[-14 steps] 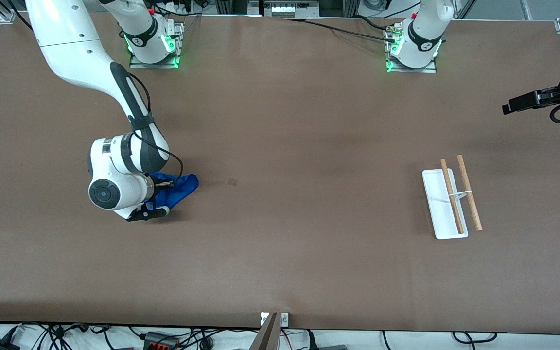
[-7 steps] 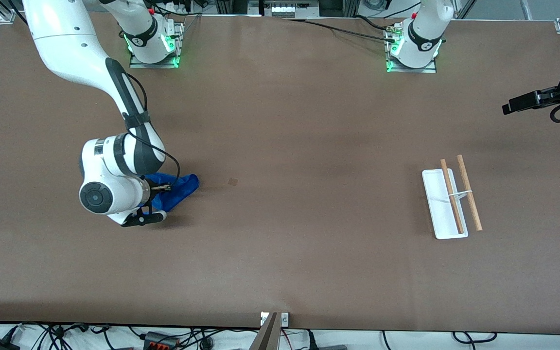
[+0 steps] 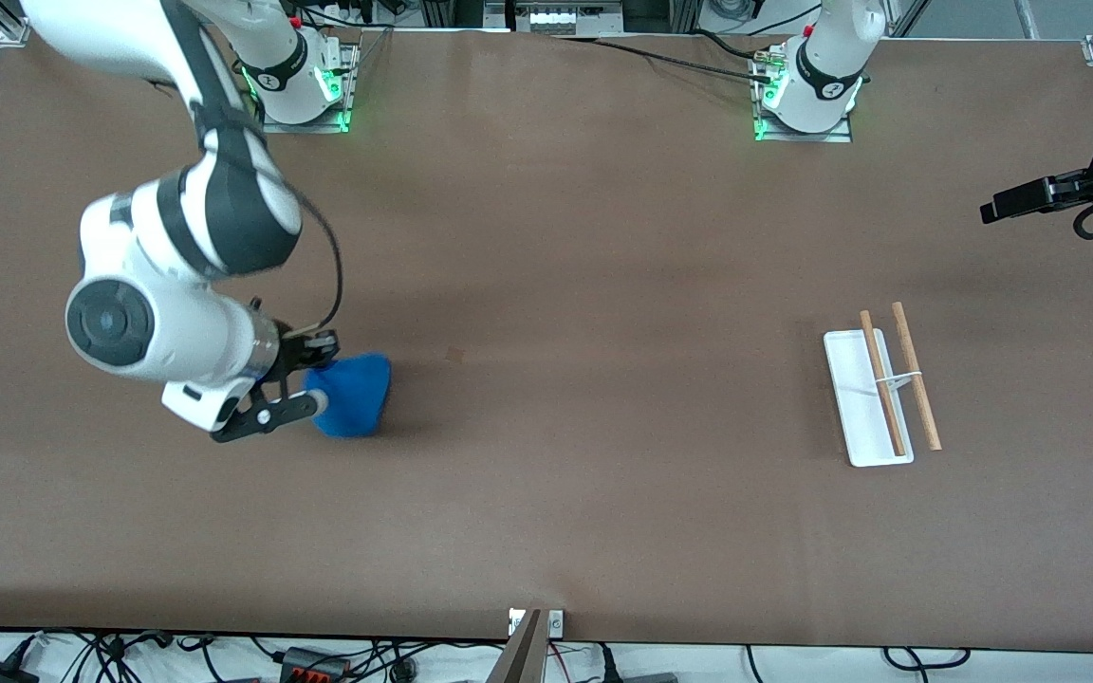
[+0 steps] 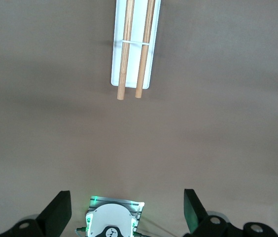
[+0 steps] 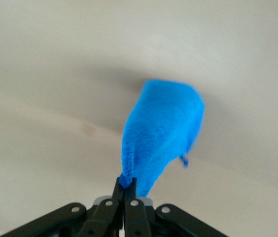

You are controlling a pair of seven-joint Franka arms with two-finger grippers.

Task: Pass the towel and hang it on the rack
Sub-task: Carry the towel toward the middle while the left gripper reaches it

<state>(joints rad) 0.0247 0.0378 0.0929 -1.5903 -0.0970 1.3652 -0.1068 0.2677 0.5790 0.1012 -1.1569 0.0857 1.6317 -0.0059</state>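
Observation:
The blue towel [image 3: 354, 394] hangs bunched from my right gripper [image 3: 311, 379], which is shut on one corner of it above the table at the right arm's end. In the right wrist view the towel [image 5: 163, 128] dangles from the closed fingertips of the right gripper [image 5: 124, 185]. The rack [image 3: 879, 394] lies on the table toward the left arm's end, with a white base and two wood rods; it also shows in the left wrist view [image 4: 134, 49]. My left gripper [image 3: 1030, 197] waits open and empty, high at the table's left-arm end [image 4: 126, 217].
A small dark mark [image 3: 454, 355] sits on the brown table [image 3: 603, 474] beside the towel. The arm bases [image 3: 805, 95] stand along the table's farthest edge from the front camera. Cables lie off the table's nearest edge.
My right gripper has risen, lifting the towel from a flat heap into a hanging bunch. The left arm has not moved.

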